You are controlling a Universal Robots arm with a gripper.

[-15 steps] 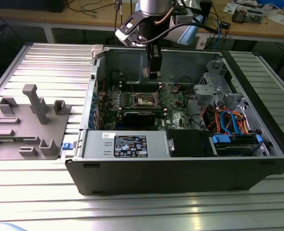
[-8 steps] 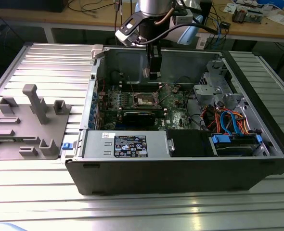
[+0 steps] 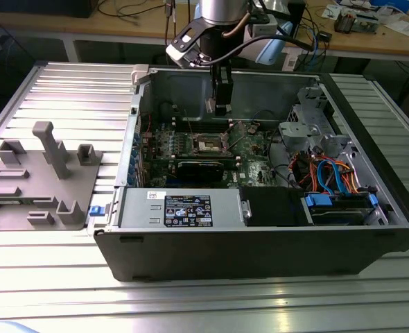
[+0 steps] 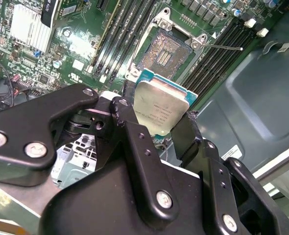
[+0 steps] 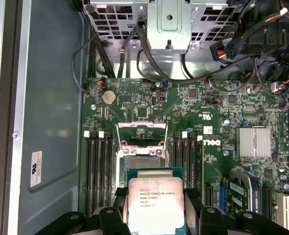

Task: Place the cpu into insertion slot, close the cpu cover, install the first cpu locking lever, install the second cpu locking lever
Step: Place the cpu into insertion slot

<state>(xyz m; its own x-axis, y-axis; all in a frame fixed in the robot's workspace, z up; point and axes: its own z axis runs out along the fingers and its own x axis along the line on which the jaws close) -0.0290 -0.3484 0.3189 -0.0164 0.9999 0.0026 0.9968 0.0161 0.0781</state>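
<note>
Pinching the cpu (image 4: 161,110) by two opposite edges, the gripper (image 4: 156,120) has its black fingers (image 4: 130,127) pressed onto the chip's sides, with the dull silver top facing the wrist cameras. The teal substrate rim shows around the metal lid.

The chip hangs in the air above the motherboard, apart from the insertion slot (image 4: 163,55), not yet seated. In the first wrist view the cpu (image 5: 156,203) overlaps the near edge of the insertion slot (image 5: 143,160), and the cpu cover (image 5: 142,131) stands tipped up on the far side, so the socket is open. A thin wire locking lever (image 4: 224,47) sticks out from one socket corner and looks unlatched.

On the exterior view's clock face, the gripper (image 3: 220,104) hangs at 12 o'clock of the open computer case (image 3: 260,257). The insertion slot (image 3: 210,143) lies just below it toward 6. The grey parts fixture (image 3: 41,180) sits at 9 o'clock, well apart on the table.

Handling judgement: the chip is light, thin and stiff. The metal top is smooth, so it can slip or tilt in a two-point pinch. The underside contacts and the socket's pins are likely fragile. An edge hold like this one is the right place, never the faces. It probably needs to go down flat and square to the rim, without force.
</note>
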